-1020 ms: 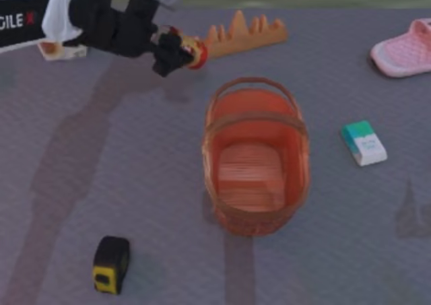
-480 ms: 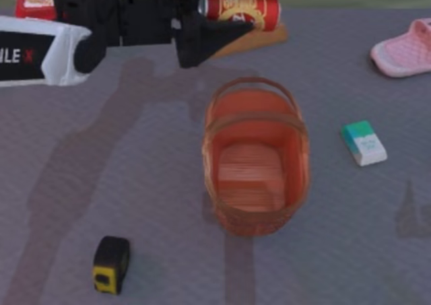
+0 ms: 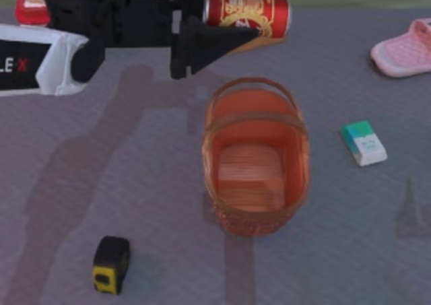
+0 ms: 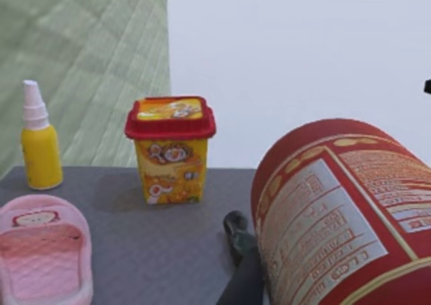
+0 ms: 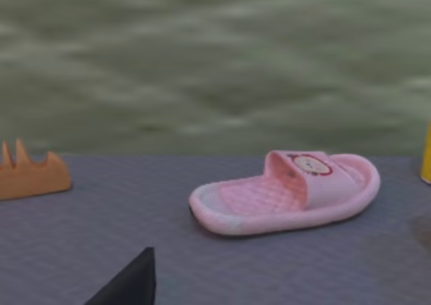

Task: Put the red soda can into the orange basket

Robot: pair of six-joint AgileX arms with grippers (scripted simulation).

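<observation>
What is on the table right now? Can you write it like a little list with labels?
can: red, lying sideways in the left gripper, up in the air near the table's far edge
basket: orange, mid-table, nothing inside
left arm: at the far left, holding the can
right arm: not seen from above
slipper: pink, far right
tape measure: black and yellow, near left
small box: teal and white, right of the basket

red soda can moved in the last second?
Yes. The red soda can, held by the left gripper, has gone up and rightward, now beyond the orange basket's far end.
</observation>
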